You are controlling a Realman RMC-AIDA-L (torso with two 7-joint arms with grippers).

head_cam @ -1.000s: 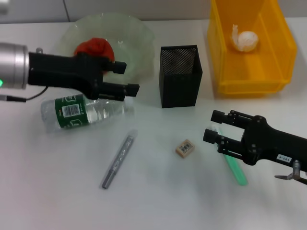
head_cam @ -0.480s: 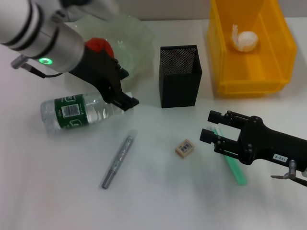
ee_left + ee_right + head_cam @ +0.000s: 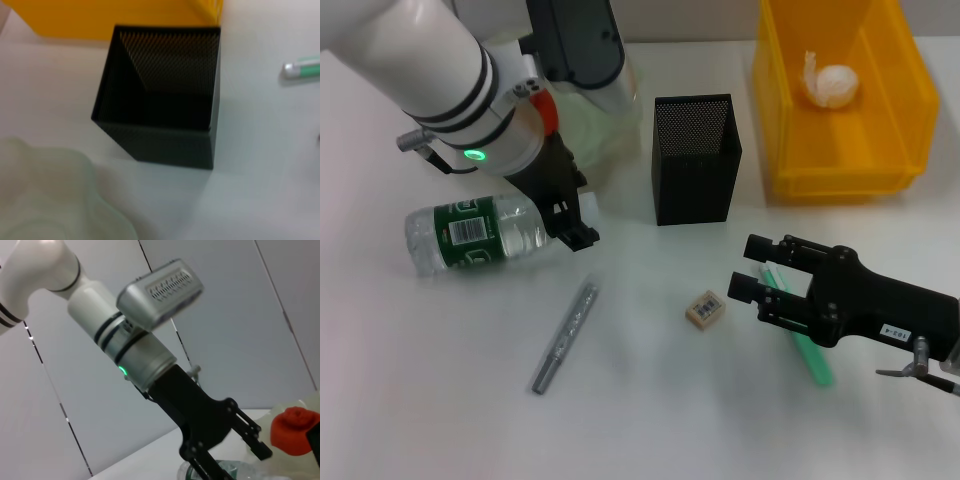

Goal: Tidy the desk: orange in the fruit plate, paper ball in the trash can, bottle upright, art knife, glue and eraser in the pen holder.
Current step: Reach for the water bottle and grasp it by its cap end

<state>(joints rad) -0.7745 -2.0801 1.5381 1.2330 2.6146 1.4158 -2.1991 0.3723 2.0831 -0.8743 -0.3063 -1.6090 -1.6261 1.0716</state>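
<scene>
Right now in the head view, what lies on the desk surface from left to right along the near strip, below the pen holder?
Bottle on its side → grey art knife → eraser → green glue stick, partly under the right tool.

1. The left tool [image 3: 578, 222] no longer reaches level across the plate [image 3: 620, 90]; it now points steeply down at the cap end of the bottle [image 3: 480, 236], its white arm rising over the plate.
2. That arm now hides most of the orange [image 3: 549, 112].
3. The right tool [image 3: 747, 267] has crept a little closer to the eraser [image 3: 706, 308].
</scene>
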